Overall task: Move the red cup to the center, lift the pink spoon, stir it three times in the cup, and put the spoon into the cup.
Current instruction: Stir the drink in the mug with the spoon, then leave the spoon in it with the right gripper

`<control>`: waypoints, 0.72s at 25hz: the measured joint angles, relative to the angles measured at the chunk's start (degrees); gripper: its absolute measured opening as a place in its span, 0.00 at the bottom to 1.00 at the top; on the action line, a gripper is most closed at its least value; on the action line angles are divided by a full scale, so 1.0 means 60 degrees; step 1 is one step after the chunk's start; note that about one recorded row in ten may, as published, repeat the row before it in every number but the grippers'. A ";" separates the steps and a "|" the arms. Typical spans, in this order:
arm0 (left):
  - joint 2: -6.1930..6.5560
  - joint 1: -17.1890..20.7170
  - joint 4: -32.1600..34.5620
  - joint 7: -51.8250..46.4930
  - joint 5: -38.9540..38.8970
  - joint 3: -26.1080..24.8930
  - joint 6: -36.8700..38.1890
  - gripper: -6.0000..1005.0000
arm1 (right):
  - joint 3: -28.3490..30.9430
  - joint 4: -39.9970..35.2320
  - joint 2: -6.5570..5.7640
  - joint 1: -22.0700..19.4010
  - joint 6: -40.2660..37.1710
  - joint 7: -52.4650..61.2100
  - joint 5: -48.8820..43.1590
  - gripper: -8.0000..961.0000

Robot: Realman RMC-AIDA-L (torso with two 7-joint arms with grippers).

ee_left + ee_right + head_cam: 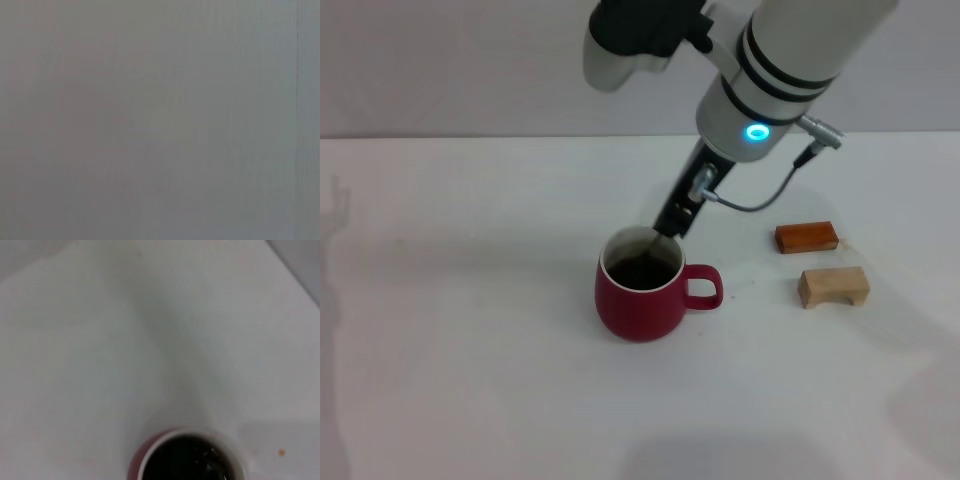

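Directly beneath the right claw (672, 228) sits the red cup (640, 300), apparently for stirring, though I cannot tell the claw's grip.

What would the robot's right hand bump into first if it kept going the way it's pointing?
Most likely the dark drink inside the red cup. The right hand slants down over the cup's far rim, aimed into its mouth. Its tip and the spoon are hard to make out, so depth is uncertain.

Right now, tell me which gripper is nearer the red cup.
Right. The right gripper hangs at the far rim of the red cup, reaching down toward the dark liquid. The left gripper appears in no view; its wrist camera shows only a blank grey surface.
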 joint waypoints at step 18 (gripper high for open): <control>0.0022 0.0014 0.0001 0.0000 -0.0021 0.0000 0.0001 0.74 | -0.0076 0.0044 0.0036 -0.0232 -0.0533 -0.0042 0.0795 0.17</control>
